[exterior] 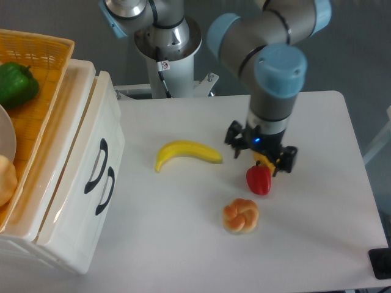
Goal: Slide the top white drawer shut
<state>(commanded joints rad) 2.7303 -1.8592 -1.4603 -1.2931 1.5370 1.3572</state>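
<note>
The top white drawer at left appears shut, and the end effector, seemingly spread and empty, is moving right of centre, so nothing beyond withdrawal seems needed.

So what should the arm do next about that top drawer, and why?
Probably just lift away. The top drawer has its front looking level with the lower drawer, so it seems shut, and the gripper hangs far off by the red pepper.

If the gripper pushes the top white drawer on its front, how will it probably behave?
The top white drawer looks like rigid glossy plastic, so it should slide as one piece rather than flex. Its smooth front may let fingertips slip sideways. The curved black handle juts out, so a push there could glance off.
</note>
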